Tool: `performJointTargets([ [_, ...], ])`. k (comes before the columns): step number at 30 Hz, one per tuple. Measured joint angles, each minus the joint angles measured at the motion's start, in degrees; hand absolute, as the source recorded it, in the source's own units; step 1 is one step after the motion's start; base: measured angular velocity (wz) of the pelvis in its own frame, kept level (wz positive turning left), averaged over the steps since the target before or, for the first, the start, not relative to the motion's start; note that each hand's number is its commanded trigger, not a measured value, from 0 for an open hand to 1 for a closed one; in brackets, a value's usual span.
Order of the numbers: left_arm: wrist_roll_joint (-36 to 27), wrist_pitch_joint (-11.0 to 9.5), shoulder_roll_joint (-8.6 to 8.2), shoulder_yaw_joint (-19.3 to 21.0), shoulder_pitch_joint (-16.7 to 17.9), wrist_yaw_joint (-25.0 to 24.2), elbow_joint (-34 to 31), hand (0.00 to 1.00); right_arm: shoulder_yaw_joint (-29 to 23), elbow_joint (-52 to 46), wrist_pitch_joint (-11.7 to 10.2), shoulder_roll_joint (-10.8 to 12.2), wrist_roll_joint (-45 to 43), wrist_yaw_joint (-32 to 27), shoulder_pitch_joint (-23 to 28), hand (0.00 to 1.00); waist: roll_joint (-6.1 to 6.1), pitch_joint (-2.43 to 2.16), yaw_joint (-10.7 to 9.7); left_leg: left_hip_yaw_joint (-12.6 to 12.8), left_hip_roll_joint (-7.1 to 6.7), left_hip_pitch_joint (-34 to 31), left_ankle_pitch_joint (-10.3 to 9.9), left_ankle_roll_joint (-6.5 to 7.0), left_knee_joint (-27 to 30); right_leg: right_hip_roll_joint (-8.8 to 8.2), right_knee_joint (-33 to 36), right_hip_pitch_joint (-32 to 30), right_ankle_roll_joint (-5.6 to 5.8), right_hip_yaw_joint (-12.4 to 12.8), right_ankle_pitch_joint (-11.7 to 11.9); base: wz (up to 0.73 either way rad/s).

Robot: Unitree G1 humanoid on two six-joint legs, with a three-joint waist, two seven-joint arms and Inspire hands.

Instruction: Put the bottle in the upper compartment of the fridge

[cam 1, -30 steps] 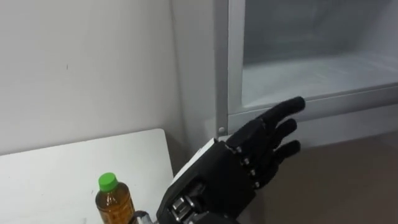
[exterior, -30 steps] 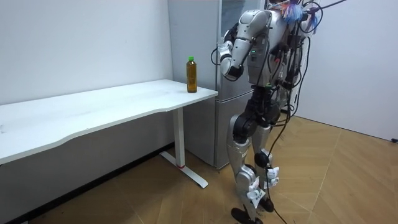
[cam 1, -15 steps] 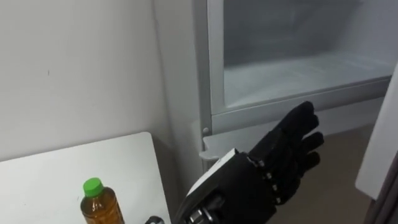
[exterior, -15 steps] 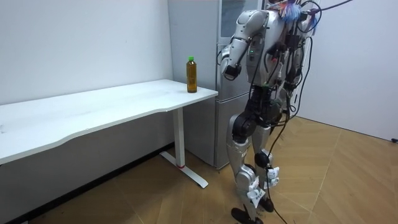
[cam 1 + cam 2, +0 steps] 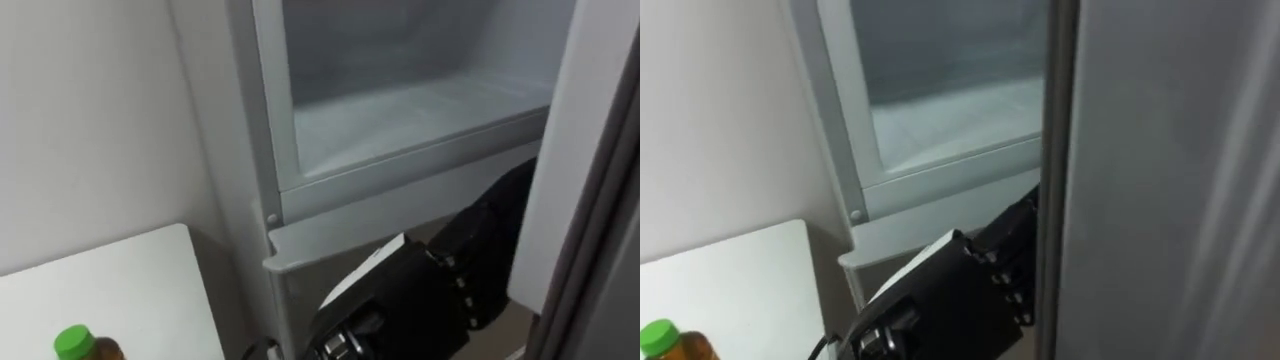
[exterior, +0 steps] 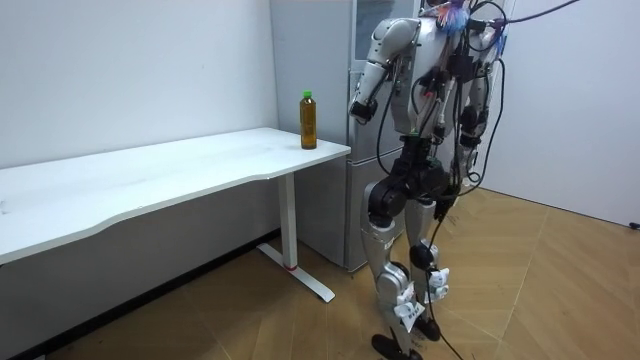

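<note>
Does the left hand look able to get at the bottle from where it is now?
Probably yes. The left hand is open and empty in front of the fridge, and the bottle stands to its left on the table corner with nothing between them. It would need to swing left.

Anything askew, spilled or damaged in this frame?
Nothing stands out. The bottle stands upright on the table beside the fridge, its upper door open; the left hand is by that door's edge.
</note>
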Motion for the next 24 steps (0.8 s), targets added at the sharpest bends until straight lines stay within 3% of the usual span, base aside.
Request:
performJointTargets([
  [4,0.00,-0.01,0.07,0.04,-0.01,0.00,0.06,0.00,0.07,0.00,0.02,0.01,1.17,0.07,0.04,0.00,-0.05,0.03,0.05,3.17,0.44,0.06,-0.02,-0.03,0.02,0.49,0.51,-1.01,-0.26,1.97,0.24,-0.28],
  [9,-0.03,-0.10,-0.14,-0.06,-1.01,0.00,2.09,0.00,-0.12,2.14,0.03,-0.05,1.51,0.21,-0.30,0.00,-0.06,0.05,-2.10,6.36,0.91,0.20,-0.02,-0.04,0.07,0.84,1.06,-1.78,-0.42,3.00,0.38,-0.13],
  [19,-0.60,-0.01,-0.18,-0.67,-5.22,0.32,3.50,0.00,-0.09,2.13,2.41,-1.64,1.23,-0.11,-0.10,0.00,0.69,-0.11,-3.75,8.39,1.36,0.25,-0.22,-0.39,0.12,2.09,1.93,-3.95,-0.58,7.50,0.61,-0.25],
  [24,-0.65,0.01,-0.35,-1.51,-6.53,0.09,3.50,0.00,-0.03,2.32,2.59,-2.40,1.23,0.60,0.50,0.00,0.73,-0.14,-4.90,10.19,1.90,0.27,-0.48,-0.85,0.56,2.80,2.40,-4.77,-0.87,9.13,0.78,-0.25],
])
